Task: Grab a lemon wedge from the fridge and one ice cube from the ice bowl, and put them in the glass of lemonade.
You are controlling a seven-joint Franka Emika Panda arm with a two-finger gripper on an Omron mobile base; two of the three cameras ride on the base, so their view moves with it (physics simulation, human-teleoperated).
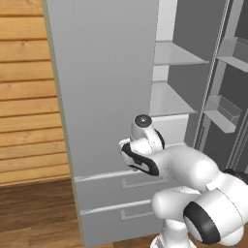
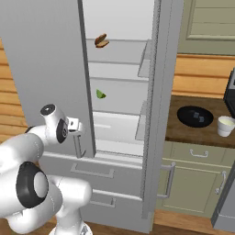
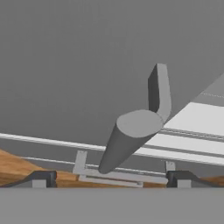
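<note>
The fridge (image 2: 41, 55) stands with its left door (image 1: 101, 72) shut and its right door swung open onto pale shelves. On a middle shelf lies the small yellow-green lemon wedge (image 2: 101, 94). My gripper (image 2: 77, 129) hovers low in front of the shut left door, just above the top end of that door's bar handle (image 2: 79, 149). In the hand view the gripper (image 3: 111, 179) is open and empty, and the handle's end (image 3: 131, 135) looms close between the fingers. The black ice bowl (image 2: 180, 115), with pale ice cubes (image 2: 198, 115) in it, and the glass of lemonade (image 2: 226, 125) sit on the counter at the right.
An orange-brown lump (image 2: 101, 41) lies on the top shelf. The open right door (image 2: 158, 114) with its bins (image 1: 224, 112) juts out between the fridge and the wooden counter (image 2: 193, 133). Two drawers (image 2: 92, 172) sit below the doors. A wood-plank wall (image 1: 24, 97) is to the left.
</note>
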